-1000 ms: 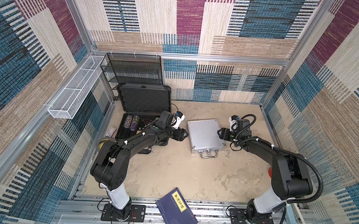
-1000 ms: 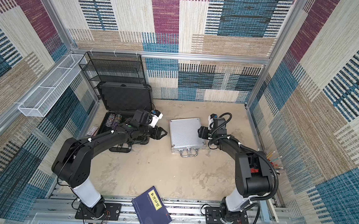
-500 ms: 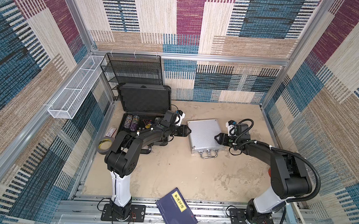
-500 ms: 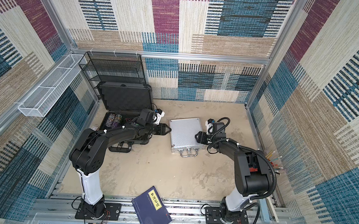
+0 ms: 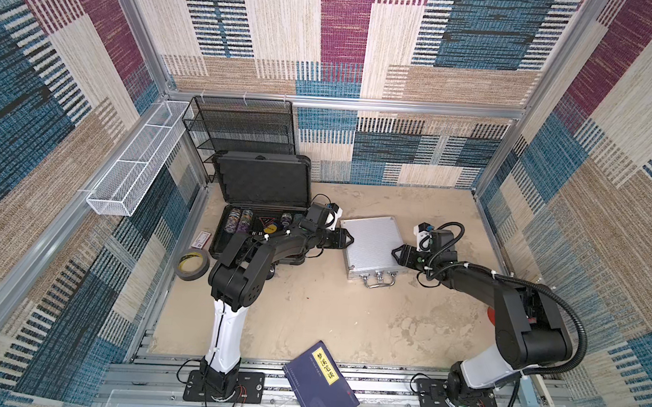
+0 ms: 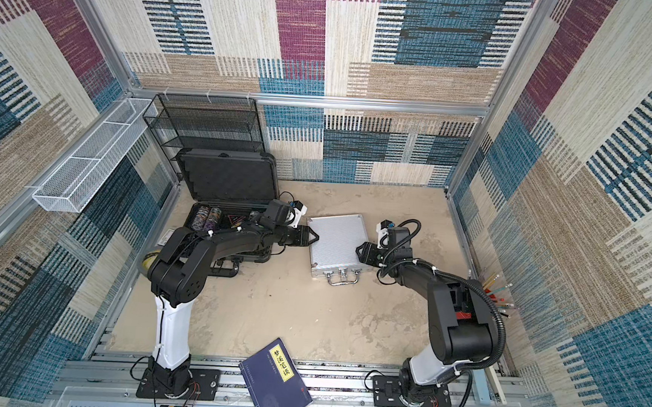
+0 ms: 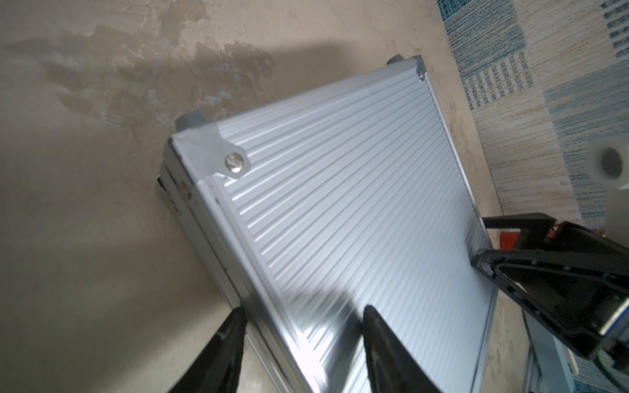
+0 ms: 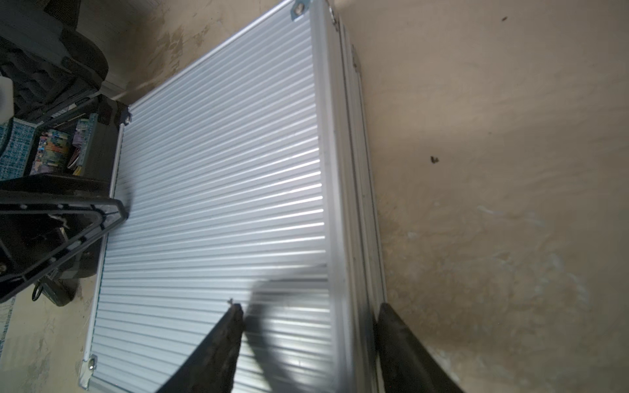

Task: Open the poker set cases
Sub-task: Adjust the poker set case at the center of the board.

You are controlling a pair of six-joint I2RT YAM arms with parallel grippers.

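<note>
The ribbed silver case (image 5: 371, 241) (image 6: 337, 240) lies flat and closed mid-table, its metal handle (image 5: 378, 282) facing the front. The dark case (image 5: 265, 178) (image 6: 228, 176) stands open at the back left, with chips in its foam tray. My left gripper (image 5: 347, 238) (image 7: 301, 308) is open and straddles the silver case's (image 7: 357, 204) left edge, one finger over the lid and one beside the wall. My right gripper (image 5: 395, 252) (image 8: 308, 306) is open and straddles the silver case's (image 8: 221, 187) right edge the same way.
A blue book (image 5: 320, 381) overhangs the front rail. A tape roll (image 5: 191, 264) and a small card (image 5: 203, 239) lie left of the dark case. A black mesh rack (image 5: 243, 128) stands behind that case. A white wire basket (image 5: 135, 159) hangs on the left wall.
My left gripper has come down onto the silver case's left edge. My right gripper has slid in onto the right edge. Both pairs of jaws have narrowed a little.
</note>
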